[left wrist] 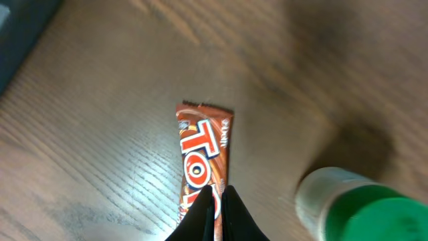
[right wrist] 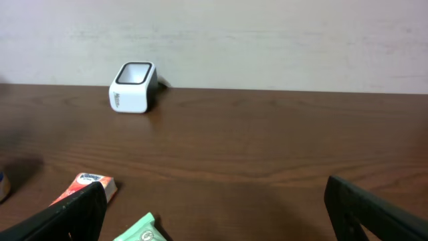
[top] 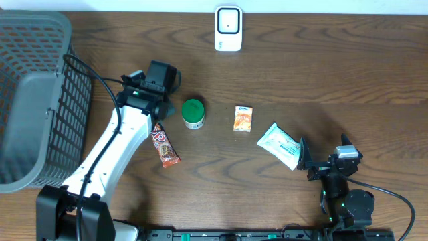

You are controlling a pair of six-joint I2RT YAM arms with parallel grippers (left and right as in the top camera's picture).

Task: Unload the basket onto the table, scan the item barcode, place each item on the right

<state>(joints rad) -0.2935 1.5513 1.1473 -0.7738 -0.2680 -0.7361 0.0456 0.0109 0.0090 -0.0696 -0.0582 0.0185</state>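
A red-brown candy bar (top: 164, 145) lies flat on the wooden table, seen close up in the left wrist view as the candy bar (left wrist: 204, 144). My left gripper (left wrist: 217, 197) is shut, its black fingertips pressed together right over the bar's lower half; whether they pinch the wrapper I cannot tell. From overhead, the left gripper (top: 158, 120) sits at the bar's upper end. A white barcode scanner (top: 228, 28) stands at the table's far edge, also visible as the scanner (right wrist: 132, 87). My right gripper (top: 324, 152) rests open at the front right, the right gripper (right wrist: 214, 207) holding nothing.
A green-lidded jar (top: 193, 113) stands just right of the left gripper, the jar (left wrist: 361, 207) close in the left wrist view. An orange packet (top: 243, 118) and a mint-green tissue pack (top: 281, 145) lie mid-table. A grey basket (top: 33, 100) fills the left side.
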